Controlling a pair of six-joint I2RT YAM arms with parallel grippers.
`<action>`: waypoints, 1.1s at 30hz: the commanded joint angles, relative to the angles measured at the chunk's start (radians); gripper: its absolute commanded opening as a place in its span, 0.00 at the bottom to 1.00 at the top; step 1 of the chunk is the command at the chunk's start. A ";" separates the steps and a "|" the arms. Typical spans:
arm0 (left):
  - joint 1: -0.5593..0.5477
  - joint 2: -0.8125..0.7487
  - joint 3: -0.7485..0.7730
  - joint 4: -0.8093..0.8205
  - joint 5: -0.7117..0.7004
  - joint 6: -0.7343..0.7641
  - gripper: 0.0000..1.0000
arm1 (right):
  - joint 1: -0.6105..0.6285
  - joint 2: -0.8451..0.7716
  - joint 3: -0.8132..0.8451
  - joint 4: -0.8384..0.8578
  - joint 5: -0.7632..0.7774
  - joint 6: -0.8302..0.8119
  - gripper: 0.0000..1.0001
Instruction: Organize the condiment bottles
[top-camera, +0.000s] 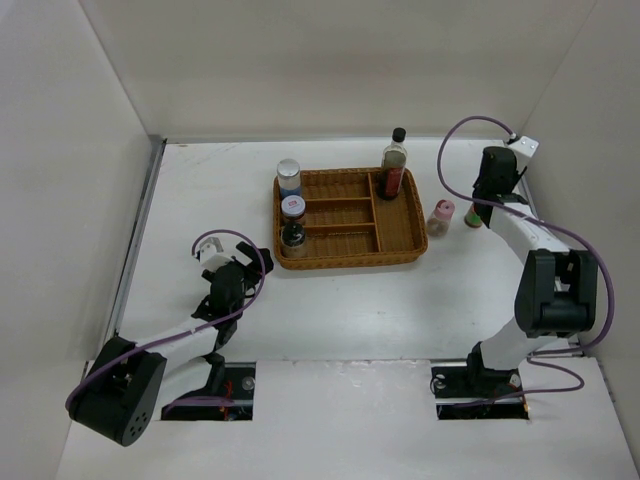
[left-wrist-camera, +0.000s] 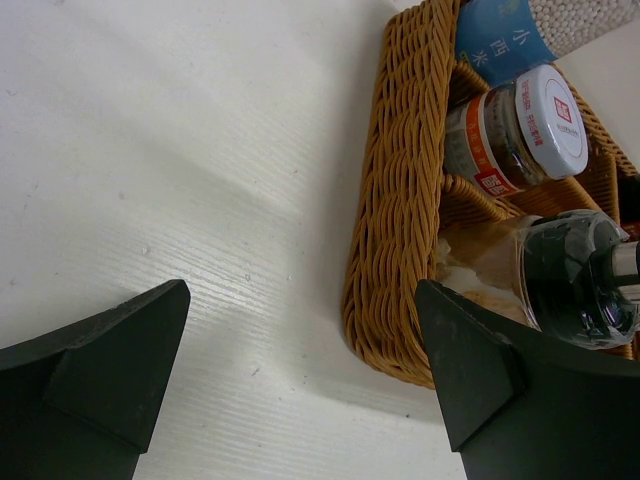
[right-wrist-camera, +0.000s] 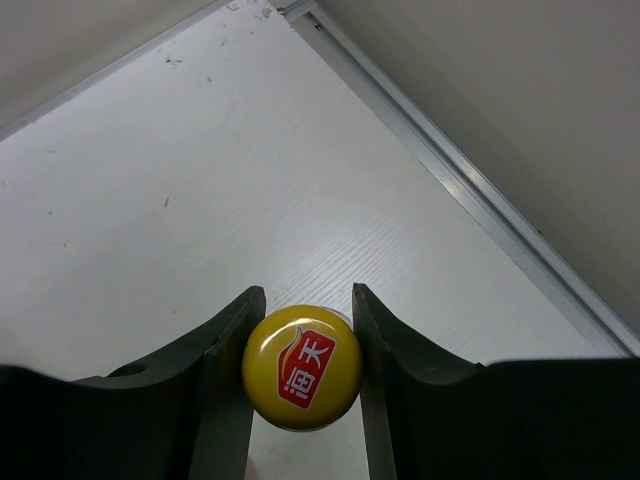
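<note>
Four bottles (top-camera: 293, 208) in tray (top-camera: 400, 235) — pink shaker (top-camera: 441, 215), yellow-capped bottle (right-wrist-camera: 302, 367) beside.

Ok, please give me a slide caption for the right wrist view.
Right gripper grips the yellow-capped bottle on the white table.

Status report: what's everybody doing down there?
Left gripper open, empty. Right gripper clamped on yellow-capped bottle. Pink-capped shaker stands close beside, outside wicker tray.

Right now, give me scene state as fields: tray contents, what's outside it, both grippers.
tray, left column: silver-lidded jar, white-lidded jar, dark-capped shaker
tray, right compartment: tall black-capped bottle
on table: pink-capped shaker, right of wicker tray
left gripper: open, empty, beside the tray's corner
right gripper: closed on red yellow-capped bottle, right of the shaker
</note>
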 joint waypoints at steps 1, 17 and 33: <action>-0.005 -0.008 0.027 0.055 0.006 0.004 1.00 | 0.006 -0.084 0.048 0.056 0.061 -0.019 0.29; -0.005 0.000 0.026 0.055 0.006 0.003 1.00 | 0.271 -0.299 0.148 0.131 0.050 -0.082 0.27; 0.001 -0.007 0.030 0.055 0.011 0.003 1.00 | 0.475 -0.071 0.172 0.245 -0.012 -0.046 0.28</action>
